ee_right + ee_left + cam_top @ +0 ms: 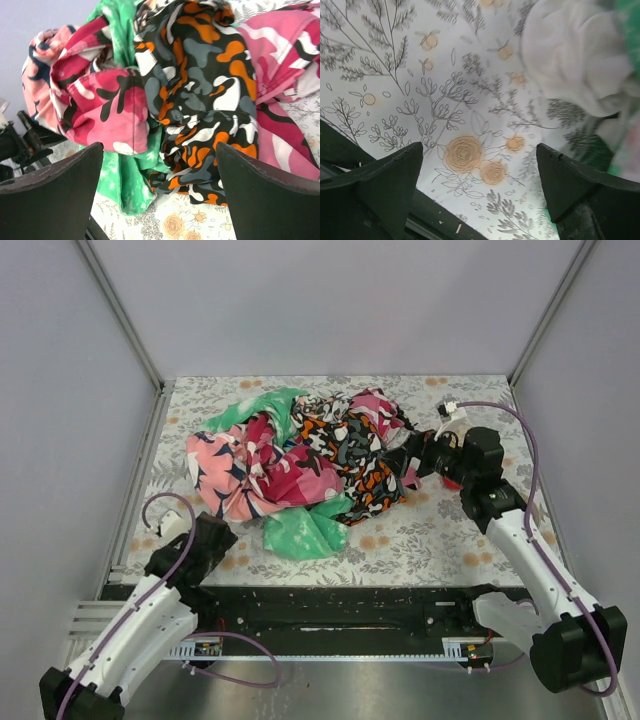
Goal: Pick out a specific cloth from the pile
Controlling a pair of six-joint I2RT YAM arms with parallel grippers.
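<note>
The pile (295, 460) of printed cloths lies mid-table: green-white, pink, and orange-black-grey camouflage. No plain white cloth shows in the top view. In the left wrist view a pale whitish fold (570, 50) lies at the upper right, beside a green edge; I cannot tell if it is the white cloth. My left gripper (220, 536) is open and empty over the bare tablecloth (479, 146), near the pile's front left. My right gripper (407, 462) is open and empty at the pile's right side, facing the camouflage cloth (200, 100), with its jaws (159, 147) apart from it.
The table has a floral-print cover (430, 530). A red object (452, 481) shows under the right arm. Metal rails run along the left edge (135, 500) and the near edge. Grey walls enclose the back and both sides.
</note>
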